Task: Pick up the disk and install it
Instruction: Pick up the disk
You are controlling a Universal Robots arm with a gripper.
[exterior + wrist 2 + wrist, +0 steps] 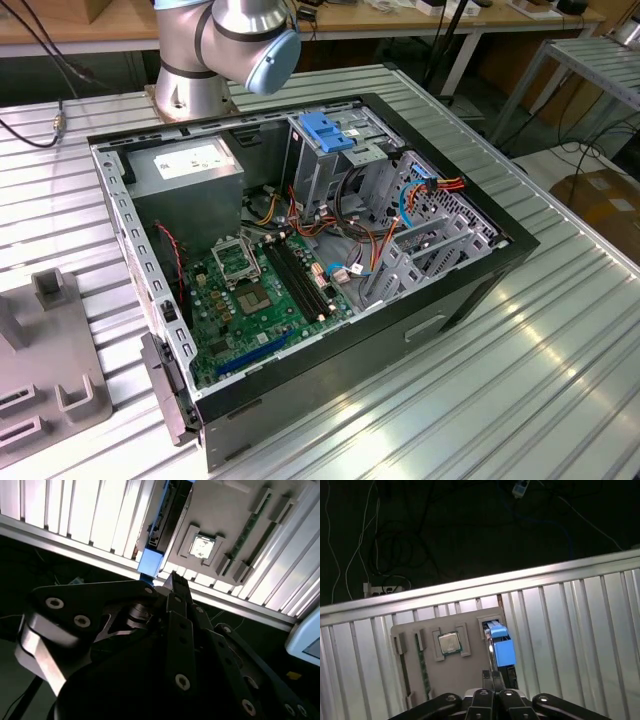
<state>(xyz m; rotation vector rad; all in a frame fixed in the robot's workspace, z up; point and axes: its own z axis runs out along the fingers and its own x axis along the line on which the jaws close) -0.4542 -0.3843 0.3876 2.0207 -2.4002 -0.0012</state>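
**Item: the disk** (502,650) (161,525). It was recorded standing on edge in a slot of the grey fixture tray (470,622) (230,510), with its blue frame end turned towards the arm's wrist. The tray was laid on the ribbed aluminium table (570,620).

**Item: gripper** (492,676) (172,580). It was seen in both wrist views with the fingers drawn narrow, nearly together. The tips were placed well above the disk. They were not touching it.

**Also held in the tray:** a square processor chip (449,642) (202,546) seated in a recess, and a green memory stick (422,665) (245,535) set on edge beside it.

**Exterior view:** an open computer case (400,330) was laid on its side on the table, the green motherboard (255,290) exposed. A blue bracket (325,130) was noted atop the silver drive cage (310,175). The arm's base (190,80) was mounted behind the case.
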